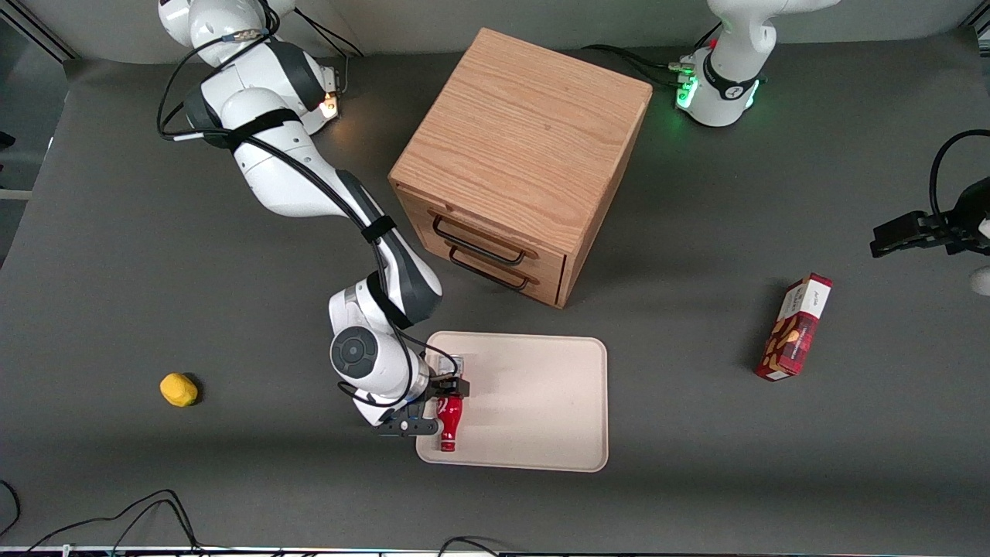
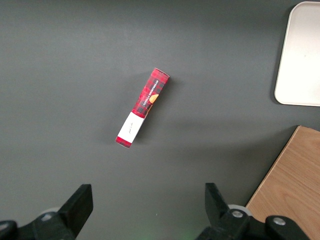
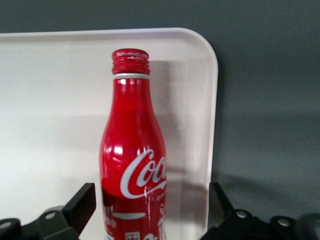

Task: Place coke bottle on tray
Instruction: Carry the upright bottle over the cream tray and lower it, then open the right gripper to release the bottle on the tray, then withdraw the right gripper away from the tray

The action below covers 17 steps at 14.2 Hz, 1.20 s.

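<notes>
The coke bottle point(image 1: 450, 422) is red with white script and lies on its side on the pale beige tray point(image 1: 534, 402), close to the tray's rim at the working arm's end. Its cap points toward the front camera. My right gripper point(image 1: 433, 406) is low over the bottle's base end and open. In the right wrist view the coke bottle point(image 3: 131, 150) lies between the two fingers of the gripper point(image 3: 151, 195), with a gap on each side. The tray point(image 3: 50, 100) shows under it, with a rounded corner near the cap.
A wooden drawer cabinet point(image 1: 526, 155) stands farther from the front camera than the tray. A red snack box point(image 1: 795, 328) point(image 2: 143, 107) lies toward the parked arm's end. A small yellow object point(image 1: 179, 389) sits toward the working arm's end. Cables trail along the near table edge.
</notes>
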### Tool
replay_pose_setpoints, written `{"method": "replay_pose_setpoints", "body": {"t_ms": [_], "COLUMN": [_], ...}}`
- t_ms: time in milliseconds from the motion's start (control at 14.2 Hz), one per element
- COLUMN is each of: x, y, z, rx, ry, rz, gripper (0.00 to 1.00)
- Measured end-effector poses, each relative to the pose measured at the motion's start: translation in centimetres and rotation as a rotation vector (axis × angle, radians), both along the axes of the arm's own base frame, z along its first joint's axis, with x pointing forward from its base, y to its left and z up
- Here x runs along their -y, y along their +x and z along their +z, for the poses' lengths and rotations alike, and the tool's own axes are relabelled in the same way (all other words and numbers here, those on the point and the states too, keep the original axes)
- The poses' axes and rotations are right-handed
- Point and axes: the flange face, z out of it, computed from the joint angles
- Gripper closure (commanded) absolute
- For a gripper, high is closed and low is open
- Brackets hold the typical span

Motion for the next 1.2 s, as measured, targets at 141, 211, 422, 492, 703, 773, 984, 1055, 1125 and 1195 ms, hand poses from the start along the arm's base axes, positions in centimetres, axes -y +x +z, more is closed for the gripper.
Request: {"method": "replay_pose_setpoints", "body": {"t_ms": [141, 211, 422, 492, 703, 773, 984, 1055, 1125, 1195], "x": [0.0, -0.1, -0.2, -0.1, 1.1, 2.3, 7.2, 9.2, 11.3, 13.5], "y": [0.1, 0.1, 0.3, 0.3, 0.2, 0.2, -0.5, -1.3, -2.5, -3.9], "z": [0.2, 0.5, 2.3, 3.2, 7.0, 8.7, 15.0, 17.3, 19.7, 22.2], "rx": [0.004, 0.007, 0.02, 0.014, -0.039, -0.067, -0.118, -0.123, -0.128, -0.137], "ry": [0.002, 0.003, 0.01, 0.007, -0.017, -0.029, -0.05, -0.053, -0.058, -0.069], "rz": [0.0, 0.0, -0.001, -0.001, -0.003, -0.01, -0.04, -0.042, -0.035, -0.021], "gripper": [0.0, 0.0, 0.0, 0.0, 0.0, 0.0, 0.0, 0.0, 0.0, 0.0]}}
